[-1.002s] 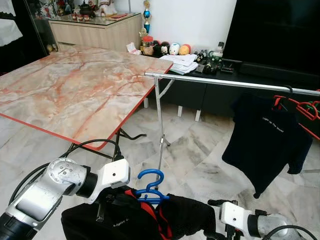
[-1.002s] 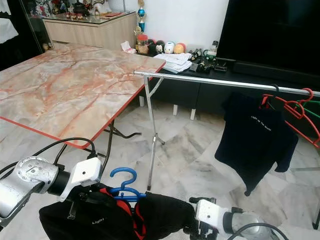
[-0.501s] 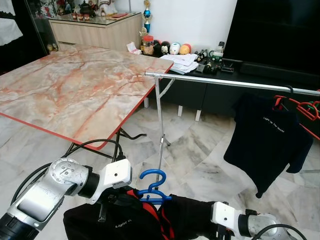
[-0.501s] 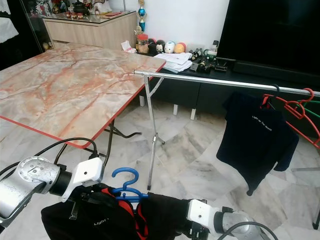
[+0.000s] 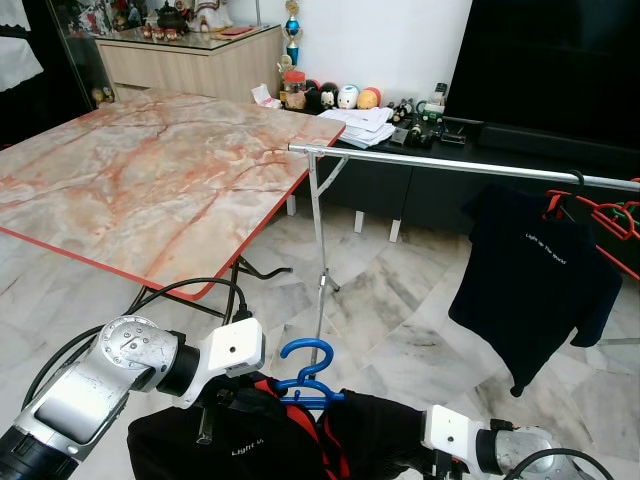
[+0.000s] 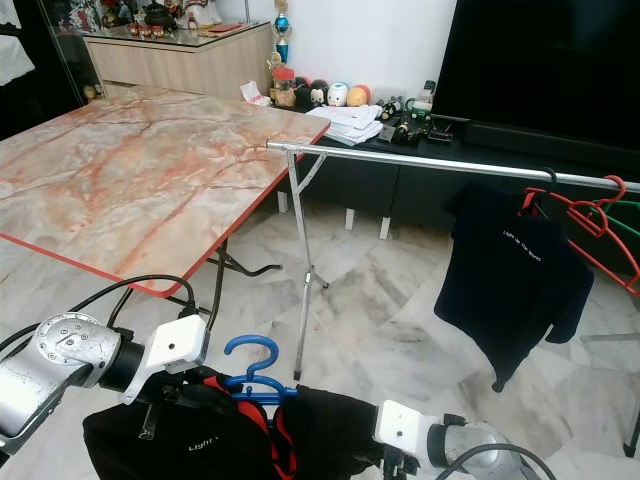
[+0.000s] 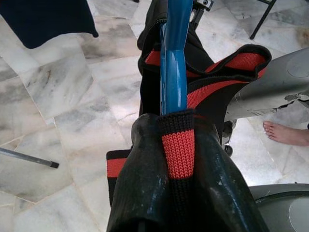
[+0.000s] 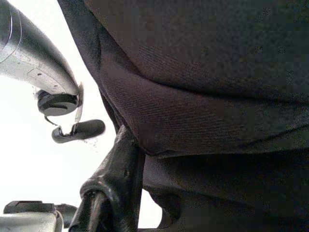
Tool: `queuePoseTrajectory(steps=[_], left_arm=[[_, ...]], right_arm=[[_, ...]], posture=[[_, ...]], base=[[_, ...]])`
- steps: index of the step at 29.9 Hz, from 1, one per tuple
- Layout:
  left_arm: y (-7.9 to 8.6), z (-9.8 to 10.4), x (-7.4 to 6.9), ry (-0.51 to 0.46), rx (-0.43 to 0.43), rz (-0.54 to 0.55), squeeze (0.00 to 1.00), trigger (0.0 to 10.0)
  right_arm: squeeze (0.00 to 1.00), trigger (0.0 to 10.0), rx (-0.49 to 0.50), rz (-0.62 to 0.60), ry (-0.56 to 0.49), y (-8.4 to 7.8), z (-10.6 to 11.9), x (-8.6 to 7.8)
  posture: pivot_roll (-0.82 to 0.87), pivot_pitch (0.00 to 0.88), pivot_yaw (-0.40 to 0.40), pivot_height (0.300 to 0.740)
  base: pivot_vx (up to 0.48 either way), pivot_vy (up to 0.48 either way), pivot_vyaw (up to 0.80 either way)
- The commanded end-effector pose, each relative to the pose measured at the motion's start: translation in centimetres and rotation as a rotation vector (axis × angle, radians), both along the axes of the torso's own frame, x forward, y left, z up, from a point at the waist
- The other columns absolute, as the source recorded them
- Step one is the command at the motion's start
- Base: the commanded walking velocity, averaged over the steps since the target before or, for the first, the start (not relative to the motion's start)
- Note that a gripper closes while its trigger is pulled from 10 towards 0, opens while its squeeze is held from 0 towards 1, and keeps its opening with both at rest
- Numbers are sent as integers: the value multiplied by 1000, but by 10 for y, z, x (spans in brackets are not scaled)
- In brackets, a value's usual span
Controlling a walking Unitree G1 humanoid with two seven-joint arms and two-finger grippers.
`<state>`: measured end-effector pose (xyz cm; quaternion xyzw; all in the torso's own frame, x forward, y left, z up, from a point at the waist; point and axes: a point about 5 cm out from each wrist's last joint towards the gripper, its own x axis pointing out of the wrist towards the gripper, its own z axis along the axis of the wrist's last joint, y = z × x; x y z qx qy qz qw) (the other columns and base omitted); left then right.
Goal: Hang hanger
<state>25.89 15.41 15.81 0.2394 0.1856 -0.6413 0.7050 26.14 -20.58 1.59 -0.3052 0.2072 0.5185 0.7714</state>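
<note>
Hanger (image 5: 306, 372), blue plastic, carries a black garment (image 5: 290, 440) with red trim; low in the head view, between the two silver arms, hook upright and pointing toward the rail. It sits well short of and below the clothes rail (image 5: 460, 166).

Left claw (image 7: 176, 159): from the wrist camera, the garment's black and red ribbed collar lies over the fingers where the blue hanger neck runs out ahead; fingers closed on the hanger through the cloth.

Right claw (image 8: 113, 186): pressed up under dark fabric, one black finger (image 8: 120, 159) visible against the cloth; how far it is open, cannot tell.

Rail: silver, horizontal, on a thin upright leg beside the marble-topped table (image 5: 150, 180). At its far right end a dark T-shirt (image 5: 535, 285) hangs on a hanger, with red empty hangers (image 5: 600, 215) just beside it.

Floor: pale marble tiles. A person's bare foot (image 7: 285, 133) stands on it in the left wrist view.
</note>
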Motion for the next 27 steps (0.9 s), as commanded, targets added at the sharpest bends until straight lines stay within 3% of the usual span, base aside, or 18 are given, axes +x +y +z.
queuePoseTrajectory(steps=[1, 27], left_arm=[[-1, 8, 1, -24, -5, -15, 0, 0], [-1, 9, 1, -31, 7, -26, 0, 0]], right_arm=[[0, 0, -12, 12, -9, -1, 3, 2], [0, 0, 49, 70, 97, -2, -1, -10]], posture=[[145, 0, -6, 740], [149, 0, 4, 740]], base=[[0, 0, 0], [0, 0, 0]])
